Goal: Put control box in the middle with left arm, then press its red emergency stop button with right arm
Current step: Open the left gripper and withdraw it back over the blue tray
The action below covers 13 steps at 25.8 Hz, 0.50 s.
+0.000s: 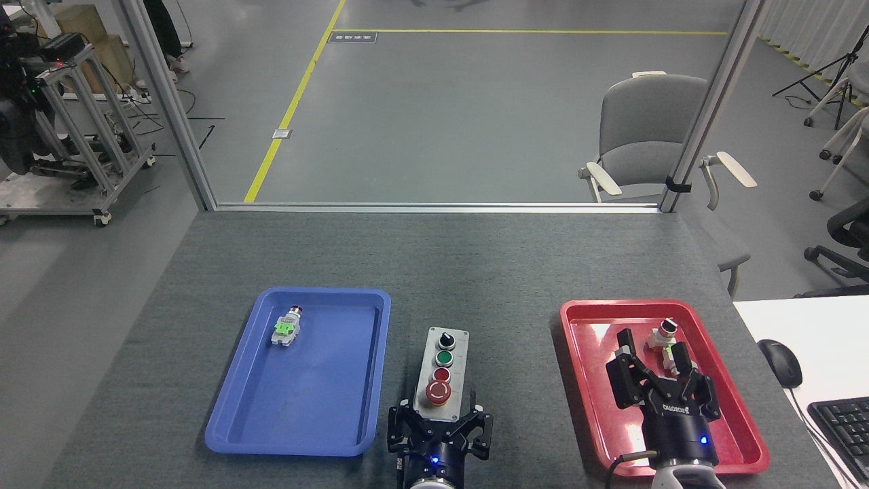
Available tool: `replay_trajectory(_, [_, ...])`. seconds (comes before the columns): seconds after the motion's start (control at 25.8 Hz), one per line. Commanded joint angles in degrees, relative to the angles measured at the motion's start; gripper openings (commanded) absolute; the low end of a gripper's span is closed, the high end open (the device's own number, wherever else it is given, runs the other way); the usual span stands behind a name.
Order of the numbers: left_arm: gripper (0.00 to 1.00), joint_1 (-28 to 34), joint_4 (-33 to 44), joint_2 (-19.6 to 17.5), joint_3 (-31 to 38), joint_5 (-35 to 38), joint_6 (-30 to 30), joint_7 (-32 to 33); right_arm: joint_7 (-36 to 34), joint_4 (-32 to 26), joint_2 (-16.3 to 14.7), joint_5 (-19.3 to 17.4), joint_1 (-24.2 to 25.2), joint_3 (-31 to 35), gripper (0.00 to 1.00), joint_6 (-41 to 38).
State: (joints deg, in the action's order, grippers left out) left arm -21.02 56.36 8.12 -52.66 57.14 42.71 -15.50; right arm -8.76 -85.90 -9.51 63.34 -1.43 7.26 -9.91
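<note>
On grey felt beside the blue tray (299,435), my left gripper (440,426) is open around the control box (442,370)'s near end — rigid, probably light, smooth-sided.

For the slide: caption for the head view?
Left claw open around control box between blue tray and red tray; right claw open.

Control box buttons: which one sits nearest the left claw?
The red emergency stop button: the biggest, a mushroom head on a yellow collar, at the control box end closest to the left claw.
</note>
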Motion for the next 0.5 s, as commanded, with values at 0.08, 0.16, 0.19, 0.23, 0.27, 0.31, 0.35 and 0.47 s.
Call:
replay_trajectory(0.08, [0.99,0.1,2.5,0.1,-0.5,1.3,1.8,-1.2,0.0,1.6,-1.6,0.2,-1.1,-0.1,1.00,-0.4])
replay_trajectory(0.16, [0.99,0.4,6.0,-0.1,-1.5,1.8,4.8,-2.0,0.0,2.8,-1.7,0.3,-2.0,-0.1,1.00,-0.4])
replay_trajectory(0.19, [0.99,0.5,7.7,-0.3,-1.5,2.3,6.1,-2.7,0.0,3.3,-1.8,0.3,-2.6,-0.2,1.00,-0.4])
replay_trajectory(0.23, [0.99,0.6,9.2,-0.7,-1.2,3.0,6.9,-3.4,0.0,3.5,-1.9,0.4,-3.0,-0.2,1.00,-0.5])
replay_trajectory(0.27, [0.99,0.6,10.7,-2.0,-0.9,3.5,7.0,-3.7,0.0,3.5,-2.0,0.4,-3.0,-0.2,0.99,-0.5])
replay_trajectory(0.31, [0.99,0.6,11.8,-3.5,-0.6,3.5,7.0,-3.8,0.0,3.6,-2.1,0.5,-3.0,-0.3,0.99,-0.5])
replay_trajectory(0.35, [0.99,0.6,13.1,-5.2,-0.4,3.5,7.0,-3.8,0.0,3.7,-2.4,0.5,-3.0,-0.3,0.96,-0.5])
replay_trajectory(0.47, [0.99,0.6,16.6,-9.7,1.2,3.4,6.5,-3.8,0.0,6.5,-3.7,0.5,-4.5,-1.1,0.77,-1.4])
